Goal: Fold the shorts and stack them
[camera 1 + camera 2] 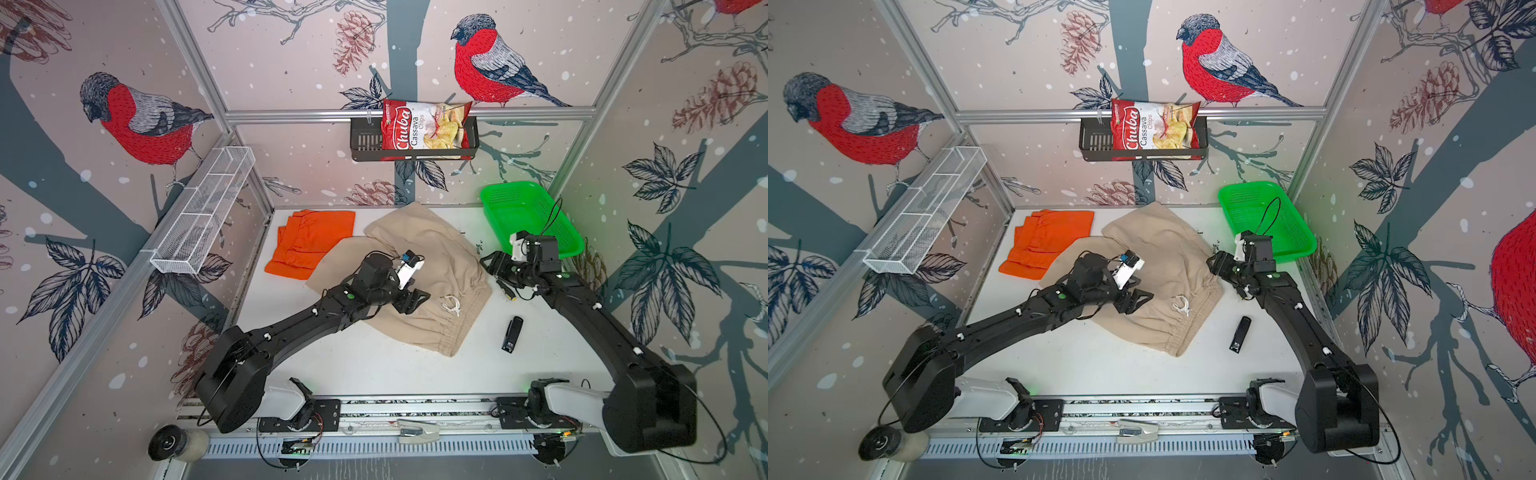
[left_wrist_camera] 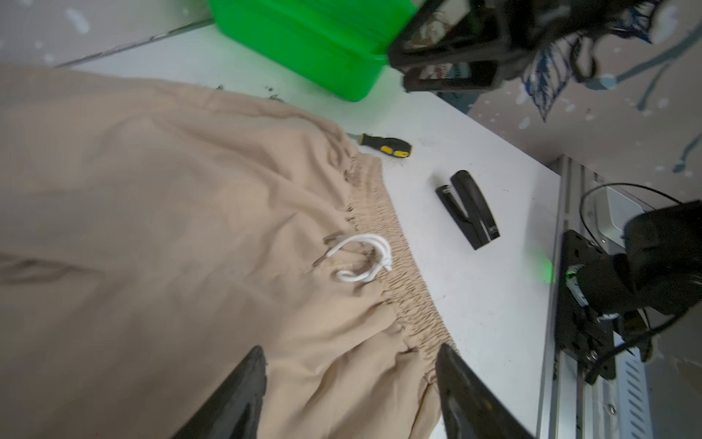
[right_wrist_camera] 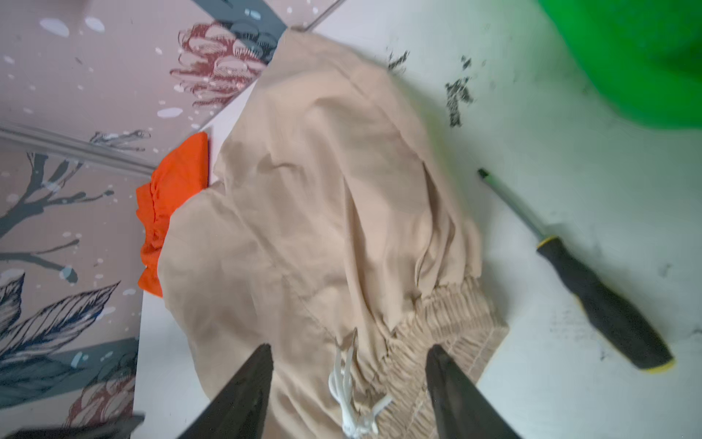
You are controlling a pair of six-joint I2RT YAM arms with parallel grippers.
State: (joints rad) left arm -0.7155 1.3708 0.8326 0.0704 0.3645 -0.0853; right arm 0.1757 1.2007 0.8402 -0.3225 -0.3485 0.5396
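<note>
Lying nearest the arm bases, a black stapler [image 1: 512, 334] is resting on the white table [image 1: 374, 365], near the beige shorts [image 1: 419, 266]. These are sprawling unfolded across the middle, their gathered waistband and white drawstring [image 1: 451, 305] turned toward the stapler. The left gripper [image 2: 349, 349] is hovering over the beige cloth, jaws wide apart and gripping nothing. The right gripper [image 3: 347, 347] is doing likewise over the waistband. Farther back, the orange shorts [image 1: 311, 243] are lying folded, one edge overlapped by a beige leg, and a green basket [image 1: 519, 212] is sitting at the far right.
</note>
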